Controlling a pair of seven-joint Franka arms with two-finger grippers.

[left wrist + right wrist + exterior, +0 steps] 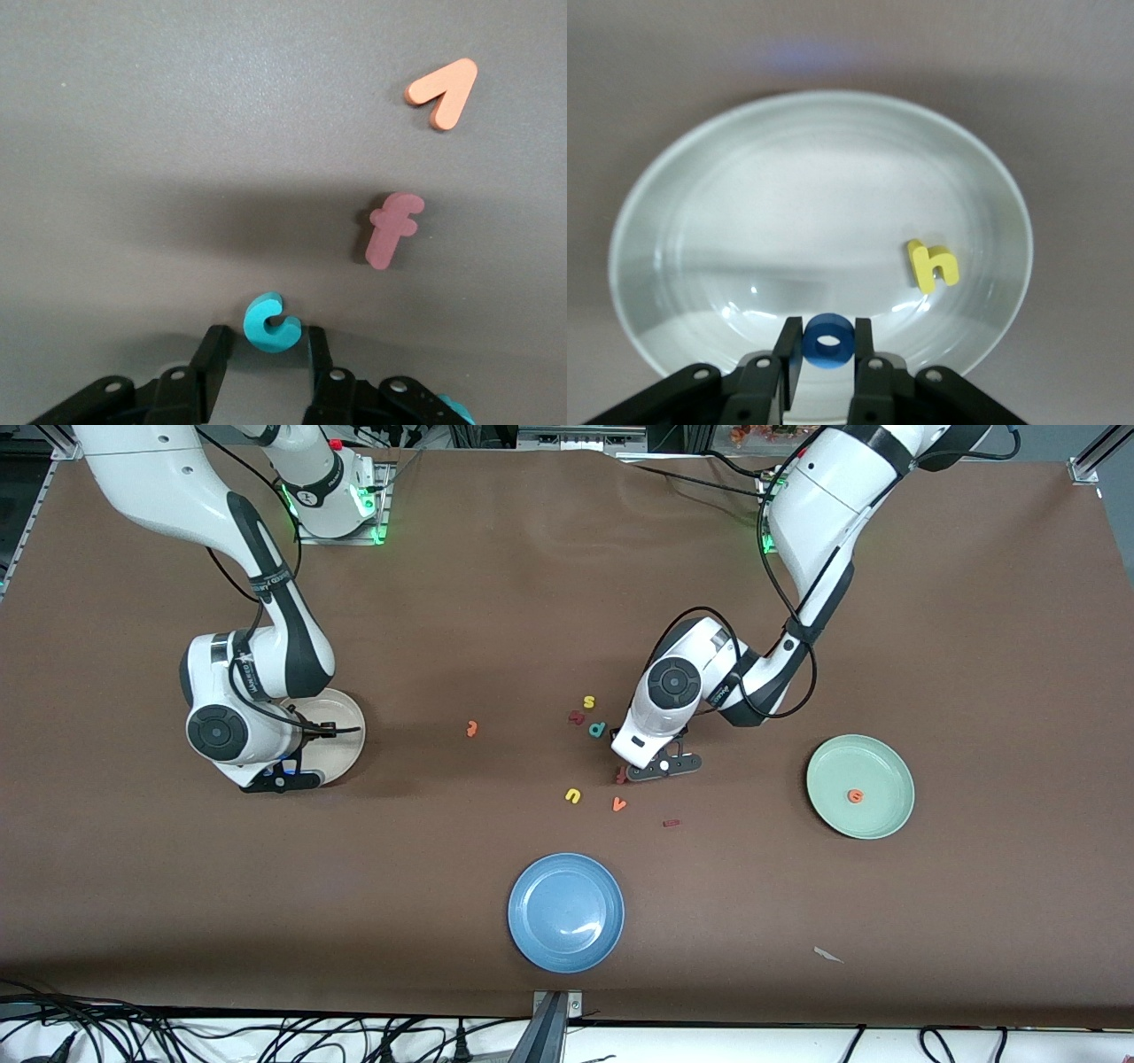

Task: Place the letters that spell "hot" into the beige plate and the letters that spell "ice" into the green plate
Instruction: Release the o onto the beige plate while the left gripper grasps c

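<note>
Left gripper [267, 347] low over the table, fingers straddling the teal "c" [270, 322], not yet clamped.
Right gripper [827, 347] pinches the blue "o" [828, 341] over the beige plate [700, 221], beside the yellow "h" [932, 266].

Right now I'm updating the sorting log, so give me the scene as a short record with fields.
beige plate: holds yellow h
right gripper: over the beige plate, shut on blue o
green plate: holds orange e
left gripper: low at the table, fingers either side of teal c, not yet clamped
loose beside the c: reddish f, orange v
</note>
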